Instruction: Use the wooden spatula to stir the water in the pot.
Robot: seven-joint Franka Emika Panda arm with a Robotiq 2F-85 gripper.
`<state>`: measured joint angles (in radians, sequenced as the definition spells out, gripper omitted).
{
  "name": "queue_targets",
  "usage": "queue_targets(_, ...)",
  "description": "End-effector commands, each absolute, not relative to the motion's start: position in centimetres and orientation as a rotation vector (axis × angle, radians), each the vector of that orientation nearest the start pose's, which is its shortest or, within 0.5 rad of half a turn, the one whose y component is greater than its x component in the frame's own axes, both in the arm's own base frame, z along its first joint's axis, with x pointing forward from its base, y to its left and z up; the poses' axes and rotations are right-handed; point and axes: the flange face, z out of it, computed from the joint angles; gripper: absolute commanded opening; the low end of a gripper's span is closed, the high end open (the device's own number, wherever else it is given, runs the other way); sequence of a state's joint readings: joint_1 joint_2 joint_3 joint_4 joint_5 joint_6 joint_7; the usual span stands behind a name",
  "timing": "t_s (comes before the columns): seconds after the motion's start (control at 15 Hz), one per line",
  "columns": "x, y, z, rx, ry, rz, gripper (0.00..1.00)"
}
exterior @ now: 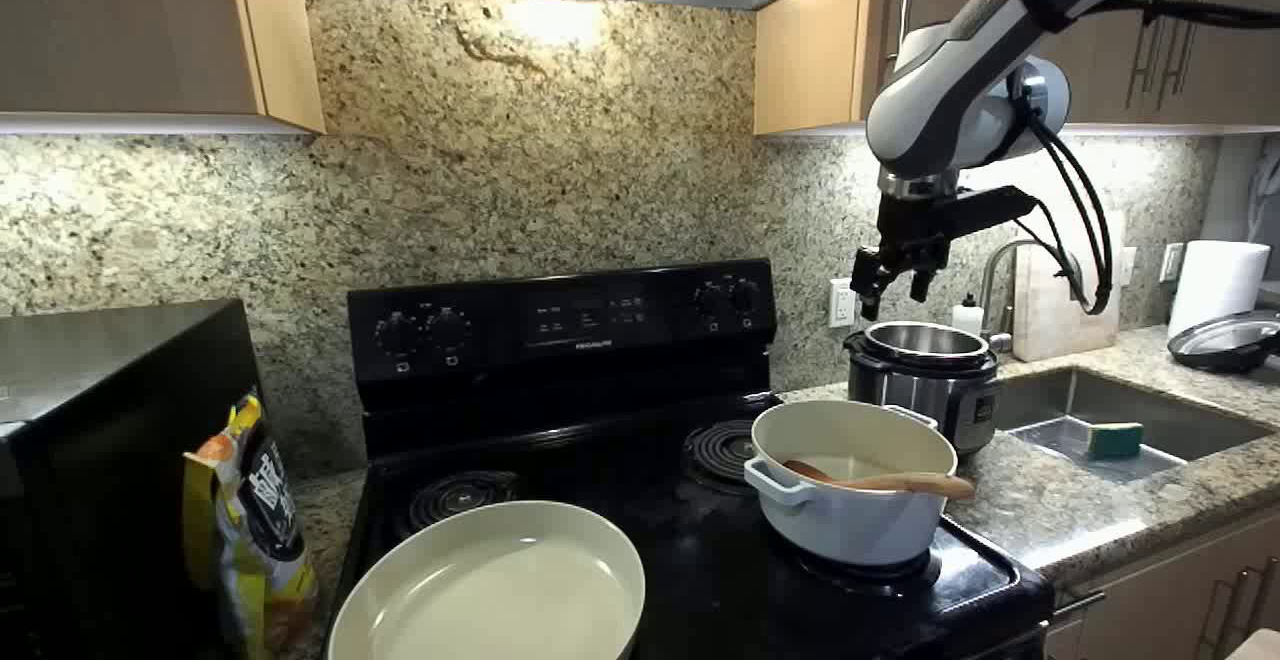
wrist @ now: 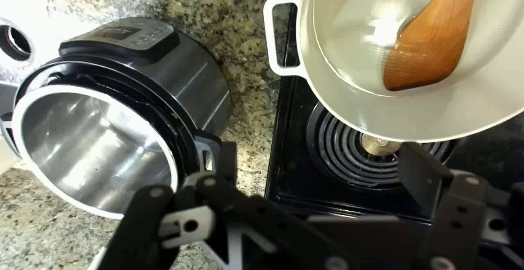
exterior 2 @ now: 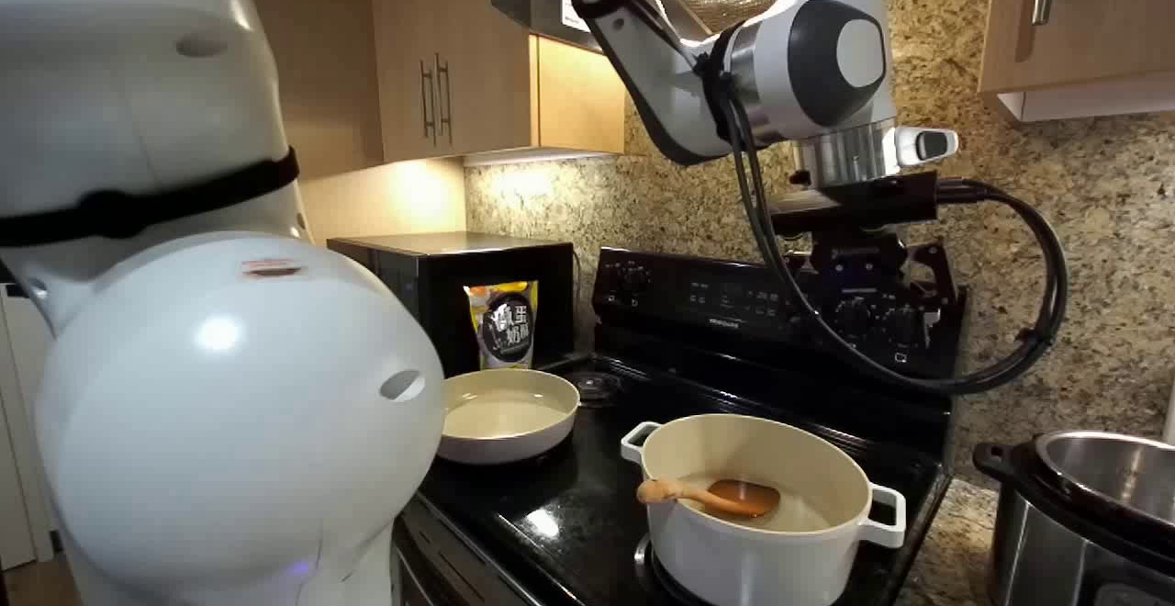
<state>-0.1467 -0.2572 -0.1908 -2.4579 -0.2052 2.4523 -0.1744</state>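
The white pot (exterior: 845, 530) stands on a front burner, with clear water (wrist: 360, 67) visible inside it in the wrist view. Leaning in it is the wooden spatula (exterior 2: 725, 499): its broad blade (wrist: 434, 45) lies in the water, while the handle (exterior: 915, 483) crosses the rim and sticks out past it. My gripper (exterior: 895, 296) points down, well above the stove and counter and apart from both pot and spatula. In the wrist view, its fingers (wrist: 421, 176) are spread wide with nothing between them. Nothing hides the pot's opening in either exterior view.
Beside the pot, a steel cooker (wrist: 196, 86) stands uncovered on the counter, close to my gripper. A large cream pan (exterior: 500, 590) sits on the stove's opposite side. Farther off are a snack bag (exterior 2: 507, 326), a sink (exterior: 1215, 420) with a sponge (exterior: 1115, 440), and overhead cabinets (exterior: 810, 45).
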Motion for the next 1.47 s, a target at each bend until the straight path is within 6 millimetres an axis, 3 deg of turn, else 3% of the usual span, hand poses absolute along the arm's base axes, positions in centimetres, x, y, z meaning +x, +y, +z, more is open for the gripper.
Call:
queue_targets(0.0,44.4,-15.7,41.7,-3.282,0.034,-0.356,1.0)
queue_targets(0.8,43.9,-15.3,41.3,-3.285,-0.006,-0.349,1.0)
queue_targets(1.07,42.1,-13.7,38.3,-3.246,-0.084,-0.261,1.0)
queue_targets(1.4,38.7,-12.6,33.5,-3.149,0.033,-0.175,1.0)
